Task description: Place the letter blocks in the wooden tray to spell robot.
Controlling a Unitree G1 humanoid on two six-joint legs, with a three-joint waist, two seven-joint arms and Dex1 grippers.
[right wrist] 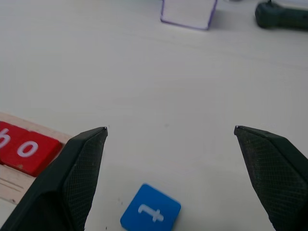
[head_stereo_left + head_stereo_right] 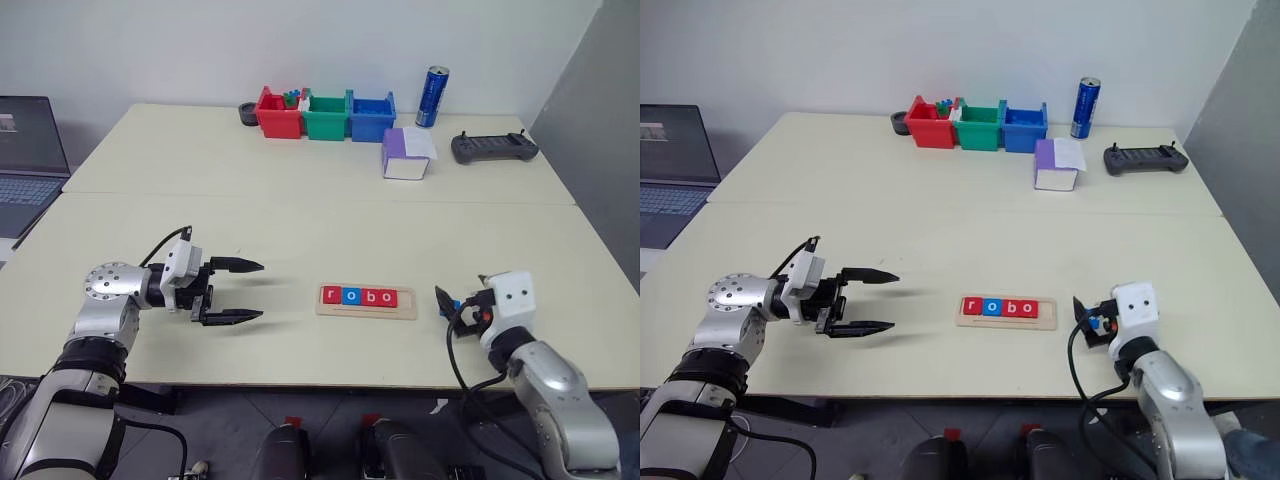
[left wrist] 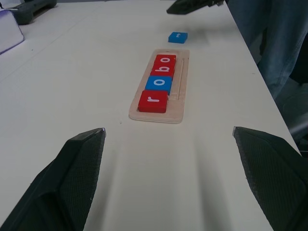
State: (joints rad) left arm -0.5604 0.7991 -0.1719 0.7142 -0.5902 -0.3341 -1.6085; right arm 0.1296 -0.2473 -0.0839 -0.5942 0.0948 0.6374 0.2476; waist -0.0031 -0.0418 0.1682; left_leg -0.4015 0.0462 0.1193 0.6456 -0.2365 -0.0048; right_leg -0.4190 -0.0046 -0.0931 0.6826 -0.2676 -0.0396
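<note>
Four letter blocks (image 2: 359, 296) already sit in the wooden tray (image 2: 366, 312) spelling r-o-b-o, so the right gripper (image 1: 171, 139), fingers wide apart, hangs over the loose blue t block (image 1: 150, 210) beside the tray's empty end, while the left gripper (image 2: 233, 291) waits spread, pointing at the tray

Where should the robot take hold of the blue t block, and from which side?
Grip the blue t block across two opposite edges, coming from above with the open right gripper. It lies flat on the table, so only its thin sides give hold.
</note>
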